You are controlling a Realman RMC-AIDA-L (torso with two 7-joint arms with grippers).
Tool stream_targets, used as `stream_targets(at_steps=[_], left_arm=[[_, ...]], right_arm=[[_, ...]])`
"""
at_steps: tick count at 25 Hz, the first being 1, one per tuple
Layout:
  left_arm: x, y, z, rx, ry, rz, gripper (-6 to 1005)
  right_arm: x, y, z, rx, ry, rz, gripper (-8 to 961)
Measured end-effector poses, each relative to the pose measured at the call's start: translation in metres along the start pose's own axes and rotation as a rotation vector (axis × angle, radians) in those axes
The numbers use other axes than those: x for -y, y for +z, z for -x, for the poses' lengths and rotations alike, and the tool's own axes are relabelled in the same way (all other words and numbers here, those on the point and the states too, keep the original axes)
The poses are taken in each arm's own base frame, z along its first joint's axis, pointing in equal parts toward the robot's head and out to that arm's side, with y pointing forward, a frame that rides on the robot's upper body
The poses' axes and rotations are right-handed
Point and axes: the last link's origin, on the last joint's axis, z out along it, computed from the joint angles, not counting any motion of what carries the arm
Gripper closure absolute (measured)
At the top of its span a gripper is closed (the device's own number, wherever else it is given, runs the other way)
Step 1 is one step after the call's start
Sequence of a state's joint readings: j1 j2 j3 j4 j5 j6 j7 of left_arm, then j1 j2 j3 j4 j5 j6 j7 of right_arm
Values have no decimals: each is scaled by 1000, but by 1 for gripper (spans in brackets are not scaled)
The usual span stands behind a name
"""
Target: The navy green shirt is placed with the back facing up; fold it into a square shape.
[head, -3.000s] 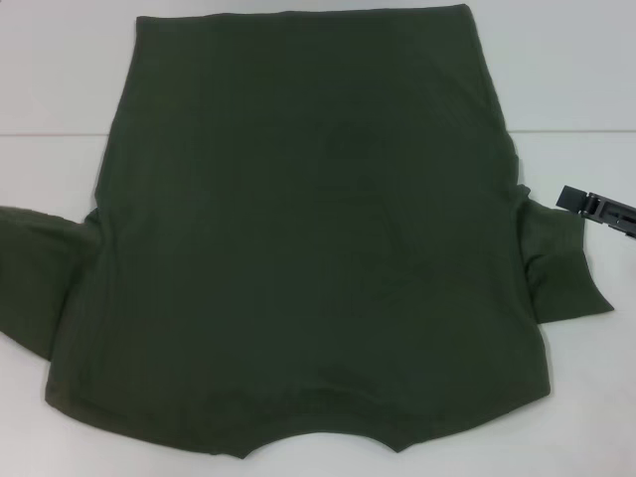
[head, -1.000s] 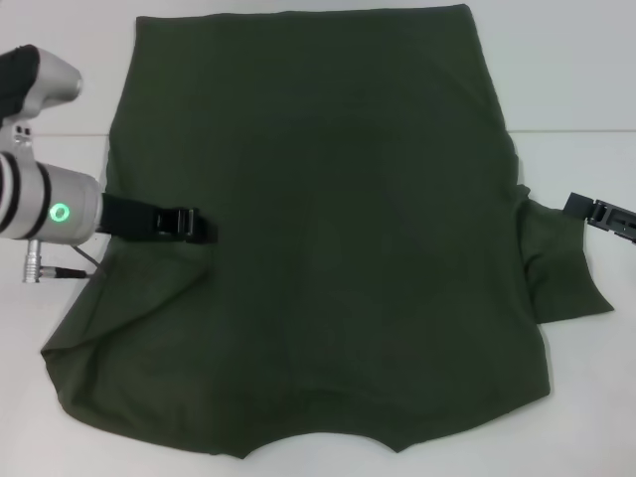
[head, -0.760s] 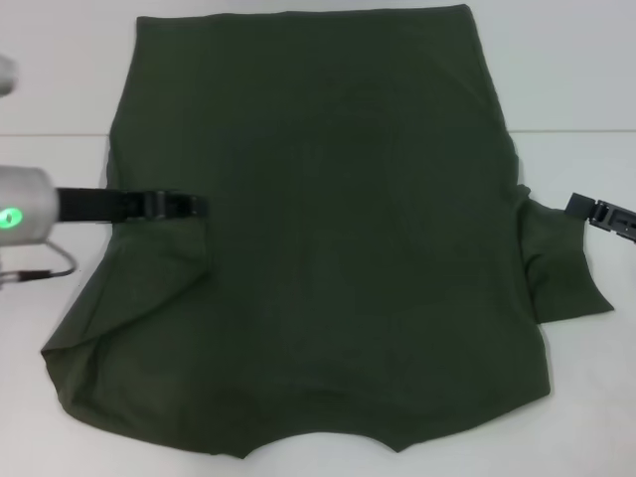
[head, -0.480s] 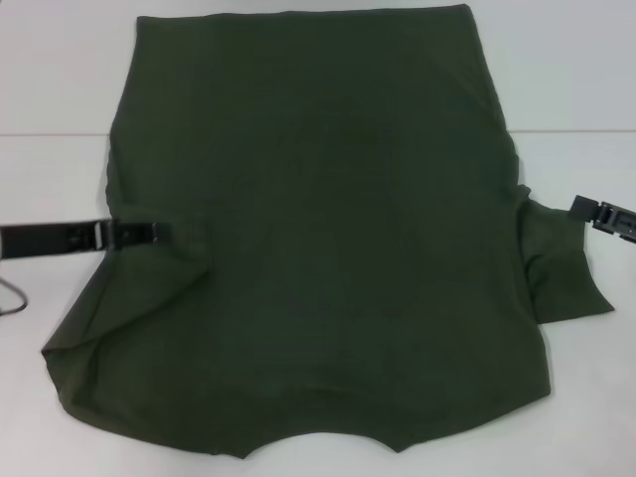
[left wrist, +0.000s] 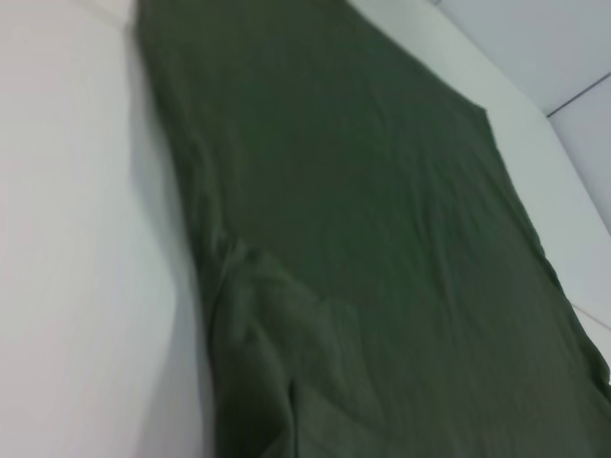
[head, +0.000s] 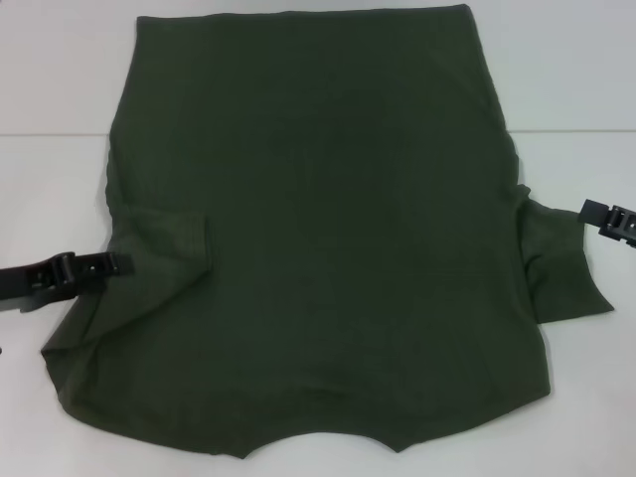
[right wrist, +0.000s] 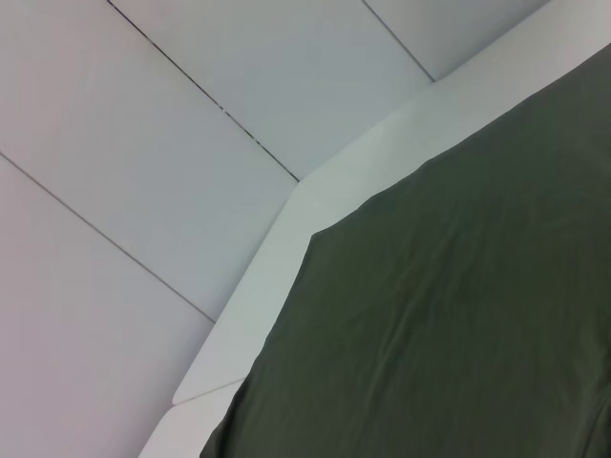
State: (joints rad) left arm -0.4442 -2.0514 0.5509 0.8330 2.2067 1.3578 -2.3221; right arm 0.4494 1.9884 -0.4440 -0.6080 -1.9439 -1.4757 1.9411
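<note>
The navy green shirt [head: 328, 229] lies flat on the white table [head: 50, 79], plain side up, collar end nearest me. Its left sleeve [head: 169, 238] is folded inward onto the body. Its right sleeve [head: 561, 273] still sticks out sideways. My left gripper [head: 121, 263] reaches in low from the left edge, its tip just over the shirt's left side, holding nothing. My right gripper [head: 590, 211] sits at the right edge, next to the right sleeve's end. The shirt fills most of the left wrist view [left wrist: 382, 239] and the lower right part of the right wrist view [right wrist: 458, 315].
A seam [head: 50, 134] runs across the table on both sides of the shirt. Bare white table lies left and right of the cloth. The right wrist view shows the table's far edge [right wrist: 277, 248] and pale panels [right wrist: 143, 143] beyond it.
My left arm carried the left sleeve inward onto the shirt body, left it there, then drew back to the left and lower. The right gripper drifted slightly rightward.
</note>
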Motion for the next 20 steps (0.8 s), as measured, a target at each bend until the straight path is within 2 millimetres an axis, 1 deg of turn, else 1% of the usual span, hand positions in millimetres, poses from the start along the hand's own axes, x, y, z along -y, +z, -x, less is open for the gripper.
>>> stream_targets(at_steps=[3, 7, 11, 20], left_arm=[[4, 0, 5, 6, -35, -6, 387], [9, 0, 7, -2, -54, -22, 387], [11, 1, 7, -9, -55, -37, 387], [14, 5, 17, 19, -76, -32, 387]], right_arm=[[-1, 0, 0, 1, 2, 4, 40], [-1, 1, -1, 2, 3, 6, 41], [-1, 1, -1, 2, 4, 7, 41], [-1, 1, -1, 1, 4, 9, 41]])
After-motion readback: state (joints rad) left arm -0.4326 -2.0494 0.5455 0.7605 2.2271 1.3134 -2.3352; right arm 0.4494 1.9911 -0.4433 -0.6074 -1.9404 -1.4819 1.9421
